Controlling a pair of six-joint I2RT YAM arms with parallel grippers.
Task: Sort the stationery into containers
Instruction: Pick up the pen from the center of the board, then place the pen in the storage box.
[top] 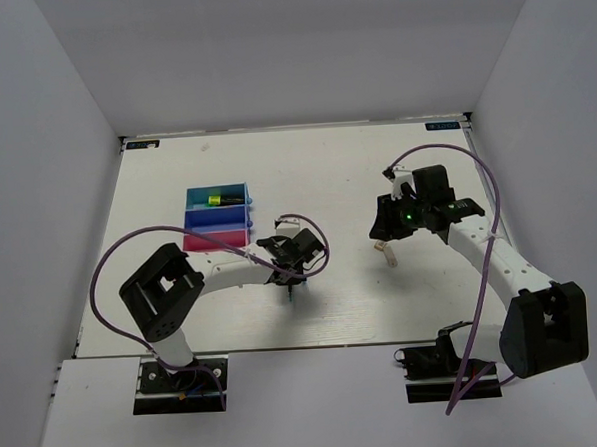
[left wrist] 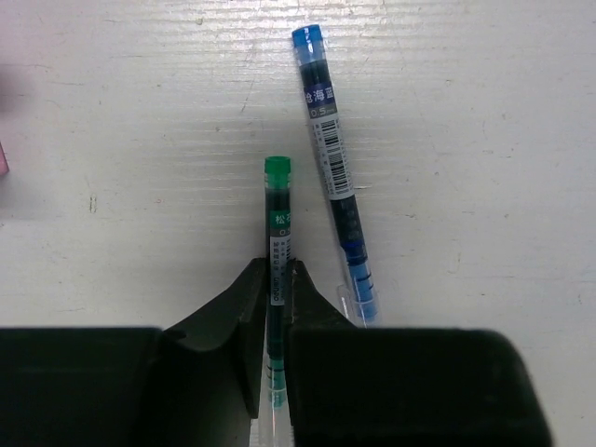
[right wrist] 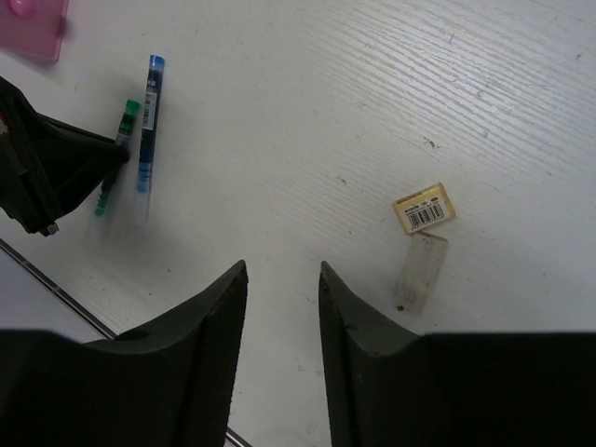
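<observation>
A thin green pen (left wrist: 277,200) lies on the white table, and my left gripper (left wrist: 279,268) is shut on its barrel. Close to its right lies the blue pen (left wrist: 331,158), untouched. My right gripper (right wrist: 283,270) hangs open over bare table with nothing between its fingers. A small cream piece (right wrist: 425,207) with a barcode lies ahead and to the right of it, beside a clear cap-like piece (right wrist: 419,272). The light blue tray (top: 217,190), dark blue tray (top: 190,219) and pink tray (top: 214,244) stand side by side left of centre. A highlighter (top: 220,200) lies in the light blue tray.
The pink tray's corner (right wrist: 37,23) shows at the top left of the right wrist view. White walls enclose the table on three sides. Purple cables loop above both arms.
</observation>
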